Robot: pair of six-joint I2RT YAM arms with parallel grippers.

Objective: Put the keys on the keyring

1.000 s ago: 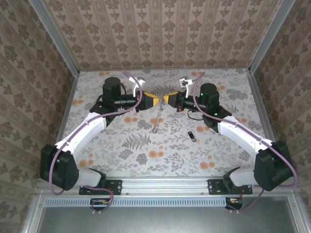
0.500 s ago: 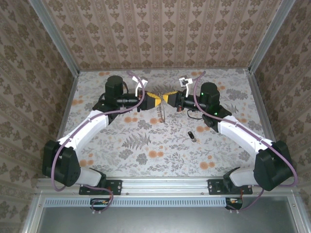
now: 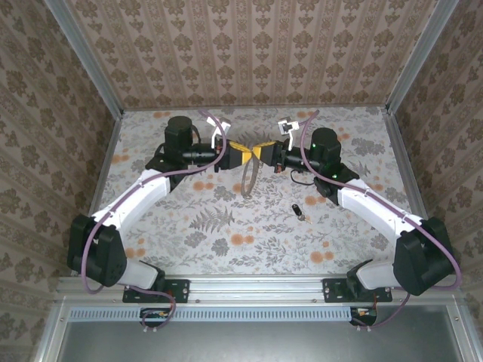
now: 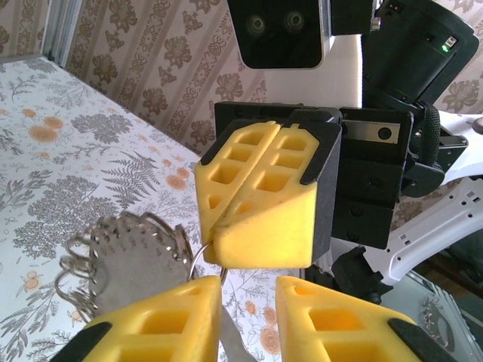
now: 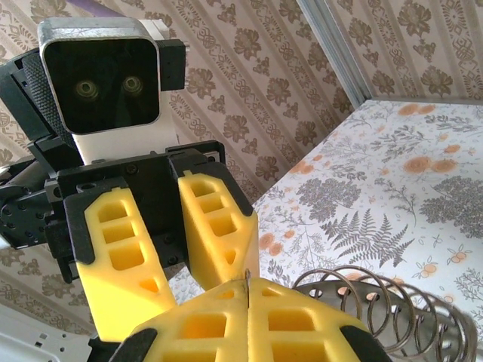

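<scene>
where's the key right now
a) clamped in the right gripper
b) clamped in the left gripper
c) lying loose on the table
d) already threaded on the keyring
c: in the top view the key lies by itself on the table, nearer the camera than the keyring, which is lifted farther back, and it touches neither the ring nor any finger.
</scene>
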